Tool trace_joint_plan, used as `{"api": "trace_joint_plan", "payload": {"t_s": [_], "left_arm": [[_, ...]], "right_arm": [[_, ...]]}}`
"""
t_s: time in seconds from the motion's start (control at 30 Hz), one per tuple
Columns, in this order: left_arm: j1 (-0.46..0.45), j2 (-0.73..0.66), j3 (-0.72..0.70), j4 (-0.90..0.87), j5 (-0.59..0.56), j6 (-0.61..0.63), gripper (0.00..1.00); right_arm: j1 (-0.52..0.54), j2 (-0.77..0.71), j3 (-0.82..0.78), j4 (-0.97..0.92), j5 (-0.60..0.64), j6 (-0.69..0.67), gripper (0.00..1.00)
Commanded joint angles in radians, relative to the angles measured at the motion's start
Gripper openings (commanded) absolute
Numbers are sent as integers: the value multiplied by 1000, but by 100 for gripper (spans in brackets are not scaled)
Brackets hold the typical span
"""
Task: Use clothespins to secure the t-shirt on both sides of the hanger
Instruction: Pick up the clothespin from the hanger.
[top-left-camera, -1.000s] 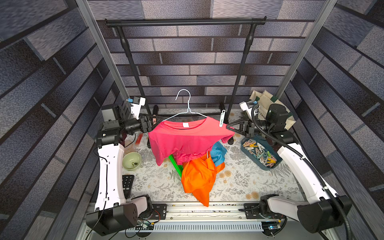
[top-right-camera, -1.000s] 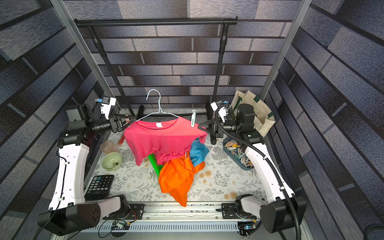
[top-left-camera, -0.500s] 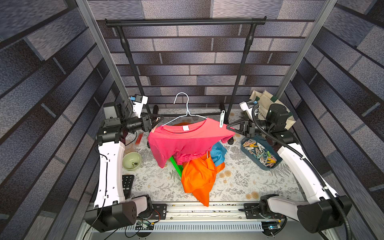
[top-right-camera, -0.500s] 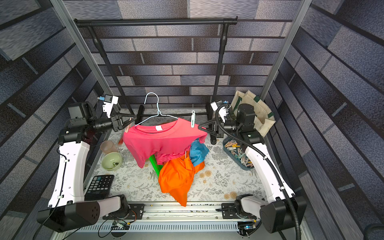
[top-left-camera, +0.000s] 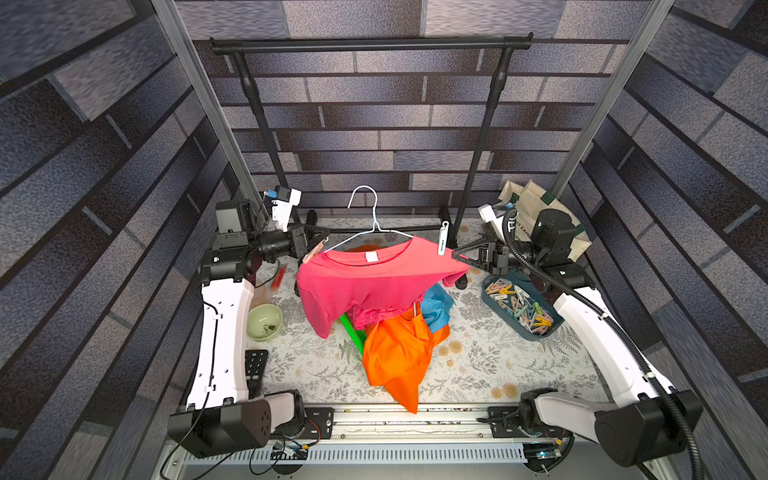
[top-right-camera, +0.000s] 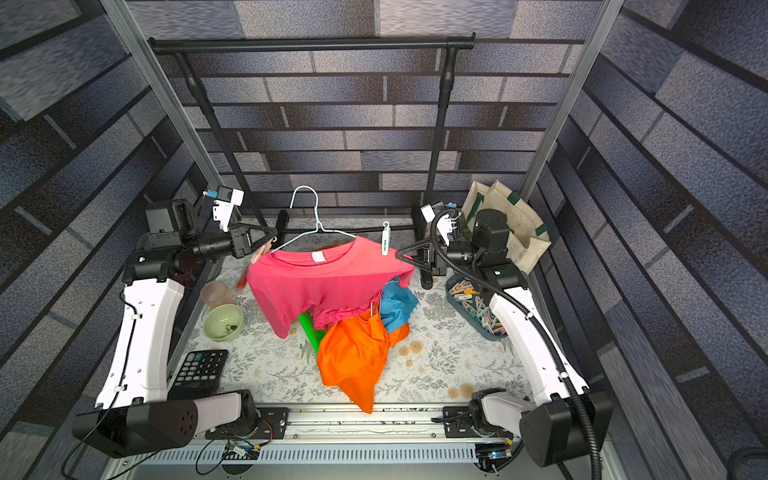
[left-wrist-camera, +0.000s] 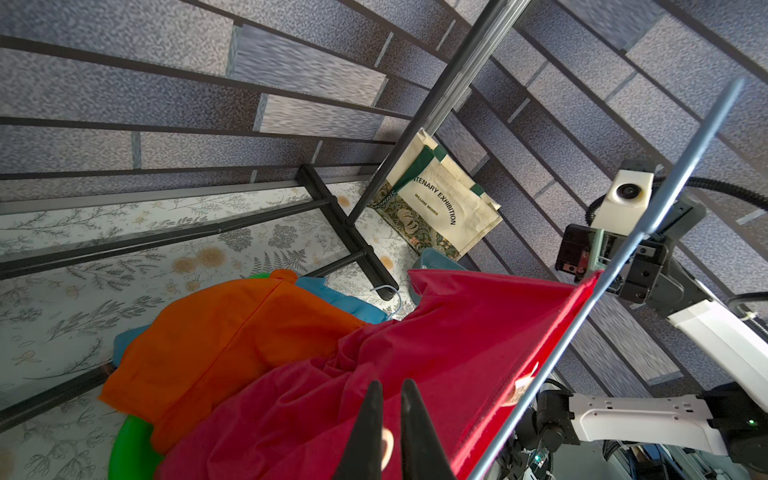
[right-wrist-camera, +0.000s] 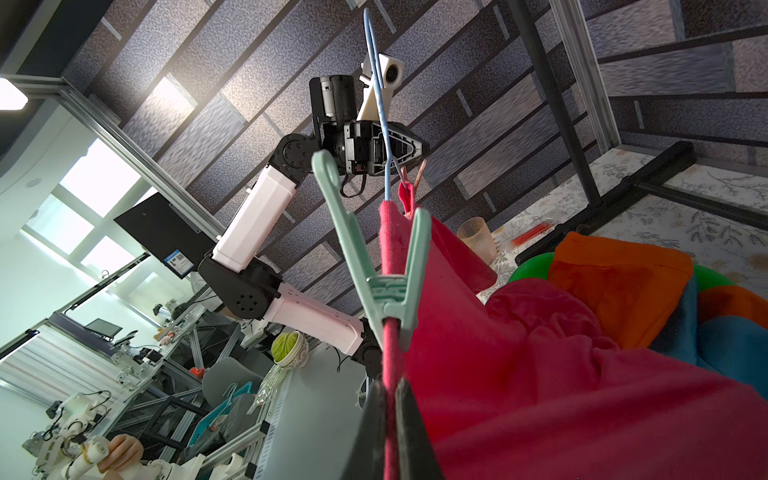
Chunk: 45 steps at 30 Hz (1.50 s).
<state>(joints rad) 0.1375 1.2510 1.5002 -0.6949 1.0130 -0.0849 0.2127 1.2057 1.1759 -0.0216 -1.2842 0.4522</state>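
A pink t-shirt (top-left-camera: 374, 282) (top-right-camera: 324, 282) hangs on a pale blue wire hanger (top-left-camera: 375, 218) held up between both arms. My right gripper (top-left-camera: 455, 254) (right-wrist-camera: 388, 386) is shut on the shirt's right shoulder edge over the wire. A mint clothespin (top-left-camera: 443, 239) (right-wrist-camera: 386, 270) is clipped on just beside it. At the hanger's left end my left gripper (top-left-camera: 322, 241) (left-wrist-camera: 388, 390) is shut on a pinkish-beige clothespin (top-left-camera: 311, 253) (left-wrist-camera: 386, 442), right by the shirt's left shoulder. More clothespins (top-left-camera: 521, 309) lie in a blue tray (top-left-camera: 485, 291).
Orange (top-left-camera: 395, 357) and blue (top-left-camera: 436, 305) garments are piled under the shirt in a green basin (top-left-camera: 351, 332). A green bowl (top-left-camera: 264, 322), a calculator (top-left-camera: 255, 363) and a cup (top-right-camera: 216, 293) sit at the left. A tote bag (top-left-camera: 536, 208) and the black rack (top-left-camera: 370, 43) stand behind.
My left gripper's jaws have narrowed onto the pinkish clothespin, and it has shifted right toward the hanger's left end. The right gripper has stayed shut in place.
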Motion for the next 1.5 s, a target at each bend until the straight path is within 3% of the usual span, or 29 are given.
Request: {"api": "trace_joint_plan", "payload": {"t_s": [0.0, 0.03, 0.13, 0.17, 0.27, 0.4, 0.5, 0.67, 1.0, 1.2, 1.27, 1.33, 1.47], "left_arm": [[-32, -31, -17, 29, -109, -75, 15], [-37, -35, -17, 33, -135, -86, 23], [-44, -46, -16, 48, -152, -108, 75], [-43, -49, -13, 46, -155, -108, 86], [-34, -61, -24, 40, -175, -99, 100], [6, -60, -61, 68, -160, -115, 100], [29, -30, -58, 77, -137, -156, 94], [24, 24, -14, 67, -145, -206, 70], [-101, 49, 83, -16, -306, -169, 54], [-148, 45, 118, -64, -444, -174, 41], [-179, 50, 140, -95, -539, -185, 35], [-213, 59, 162, -119, -634, -210, 19], [-279, 82, 197, -141, -788, -268, 9]], "right_arm": [[-4, -34, -9, 105, 32, 42, 0], [-3, -34, -9, 108, 35, 45, 0], [-4, -34, -10, 114, 41, 51, 0], [-4, -34, -11, 114, 43, 51, 0], [-3, -32, -8, 118, 43, 55, 0], [-4, -32, -5, 137, 36, 67, 0], [-4, -31, -6, 138, 35, 72, 0], [-3, -31, -6, 138, 40, 75, 0], [-4, -22, -10, 92, 58, 50, 0], [-4, -18, -5, 53, 101, 25, 0], [-4, -26, -9, 59, 129, 36, 0], [-3, -38, -23, 105, 157, 79, 0], [-1, -74, -70, 203, 221, 162, 0]]}}
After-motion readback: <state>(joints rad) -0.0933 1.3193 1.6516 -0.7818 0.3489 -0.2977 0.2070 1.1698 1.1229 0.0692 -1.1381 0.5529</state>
